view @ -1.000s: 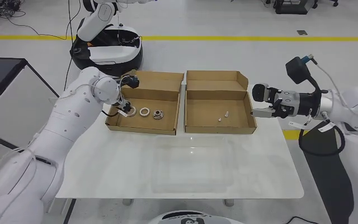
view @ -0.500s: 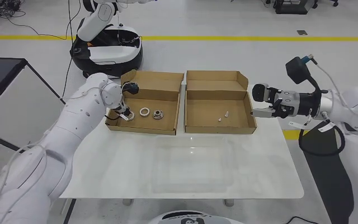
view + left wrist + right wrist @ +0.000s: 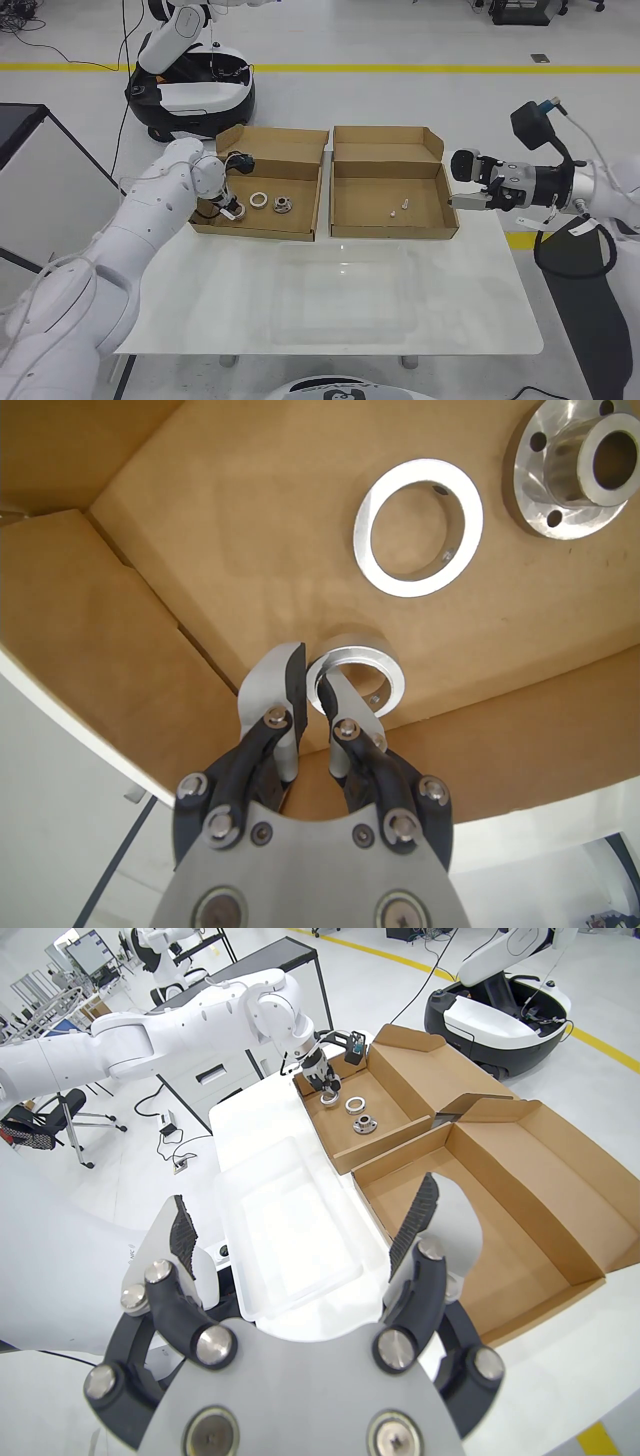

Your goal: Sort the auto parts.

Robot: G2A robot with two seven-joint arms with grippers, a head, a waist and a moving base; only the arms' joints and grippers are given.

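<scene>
Top view: I am reading the left gripper (image 3: 231,207) low inside the left box (image 3: 262,228), at the box's outer end, closed on a ring (image 3: 236,211). A second ring (image 3: 258,199) and a flange (image 3: 283,205) are lying in a row beside it, toward the right box (image 3: 390,190). The tray (image 3: 345,300) is sitting on the table (image 3: 480,300) on the robot's side of both boxes, so I am judging that any transfer must first clear the box's near wall.

Left wrist view: the jaws are pinching the ring's wall, one inside the bore and one outside. The bore axis is pointing roughly upward, slightly tilted. I cannot tell whether the ring is off the box floor.

Right wrist view: the right gripper (image 3: 302,1195) is hanging beyond the right box with its jaws spread wide on nothing, well apart from the ring. The left arm is the nearer one.

Against one second ago, the left elbow has swung in toward the box and the gripper has lowered with the ring in its jaws; the right arm is unchanged
</scene>
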